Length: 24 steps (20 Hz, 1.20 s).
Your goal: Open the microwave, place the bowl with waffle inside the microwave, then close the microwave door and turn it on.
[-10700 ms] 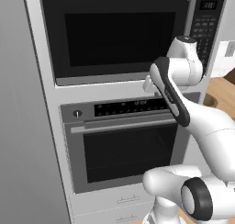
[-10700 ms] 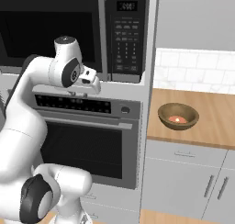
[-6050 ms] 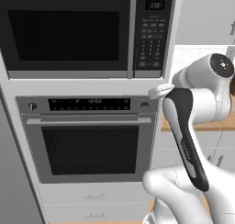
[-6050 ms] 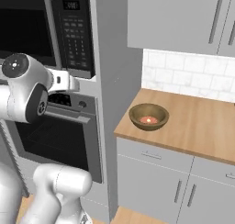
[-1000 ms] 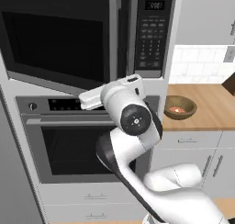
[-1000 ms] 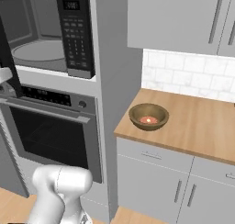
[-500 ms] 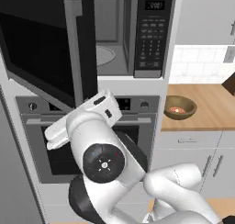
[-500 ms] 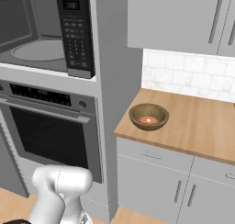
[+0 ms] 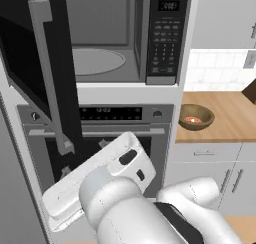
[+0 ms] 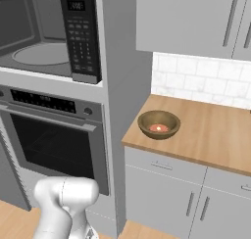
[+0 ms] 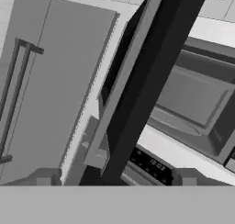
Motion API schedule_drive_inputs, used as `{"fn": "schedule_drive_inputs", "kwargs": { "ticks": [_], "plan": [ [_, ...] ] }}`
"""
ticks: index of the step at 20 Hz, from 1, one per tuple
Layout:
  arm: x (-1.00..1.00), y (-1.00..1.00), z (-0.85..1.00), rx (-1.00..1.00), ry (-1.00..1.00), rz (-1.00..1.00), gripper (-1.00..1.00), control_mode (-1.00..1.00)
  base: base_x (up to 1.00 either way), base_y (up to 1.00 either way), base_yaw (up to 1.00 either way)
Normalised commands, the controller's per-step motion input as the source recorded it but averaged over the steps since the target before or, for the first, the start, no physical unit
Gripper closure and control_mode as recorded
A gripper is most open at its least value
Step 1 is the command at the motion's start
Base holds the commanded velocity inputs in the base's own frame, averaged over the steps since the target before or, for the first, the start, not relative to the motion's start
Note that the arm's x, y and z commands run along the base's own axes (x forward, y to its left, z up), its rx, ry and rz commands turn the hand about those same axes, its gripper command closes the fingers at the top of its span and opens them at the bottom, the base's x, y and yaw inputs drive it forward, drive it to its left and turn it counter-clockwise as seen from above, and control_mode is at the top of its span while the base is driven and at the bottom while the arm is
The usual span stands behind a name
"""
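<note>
Our claw (image 11: 114, 179) stands spread wide and grasps nothing: in the hand view its two dark fingertips (image 11: 45, 177) rise far apart, and between them we see the lower end of the grey bar handle (image 11: 120, 87) of the microwave door (image 11: 151, 76). Whether a finger touches that handle we cannot tell; the tips look just clear of it.

Going from the left in the left base view, the microwave door (image 9: 35, 63) stands swung out toward us, hinged on its left side, with its handle (image 9: 50, 73) running down its free edge. Right of it the microwave (image 9: 120, 38) shows its grey cavity and the round glass turntable (image 9: 97, 61), then the keypad panel (image 9: 167, 38). Below sits the steel oven (image 9: 115, 133), and our white arm (image 9: 115, 193) rises in front of it, covering its lower part.

Further right the wooden tabletop (image 9: 225, 118) carries the bowl with waffle (image 9: 196, 117), near the tabletop's left edge and close to the oven column. In the right base view the bowl with waffle (image 10: 159, 124) rests alone on the tabletop (image 10: 211, 130), with bare wood to its right and behind it up to the tiled wall (image 10: 206, 79). Upper cabinets (image 10: 196, 20) hang above, lower cabinets (image 10: 181, 194) below.
</note>
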Motion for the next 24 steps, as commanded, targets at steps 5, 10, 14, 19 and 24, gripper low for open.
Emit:
{"fn": "schedule_drive_inputs", "kwargs": {
  "ticks": [5, 10, 14, 19, 24],
  "plan": [
    [-0.28, -0.96, 0.42, 0.34, -0.02, 0.01, -1.0, -1.0, 0.0, 0.0, 0.0],
    [0.14, -1.0, 0.2, 0.48, 0.26, 0.0, -1.0, -1.0, 0.0, 0.0, 0.0],
    [0.09, -0.99, 0.14, 0.58, 0.39, 0.04, -1.0, -1.0, 0.0, 0.0, 0.0],
    [0.39, -0.79, 0.05, 0.57, 0.4, 0.07, -1.0, -1.0, 0.0, 0.0, 0.0],
    [0.71, -0.2, 0.0, 0.45, 0.39, 0.12, -1.0, -1.0, 0.0, 0.0, 0.0]
  ]
}}
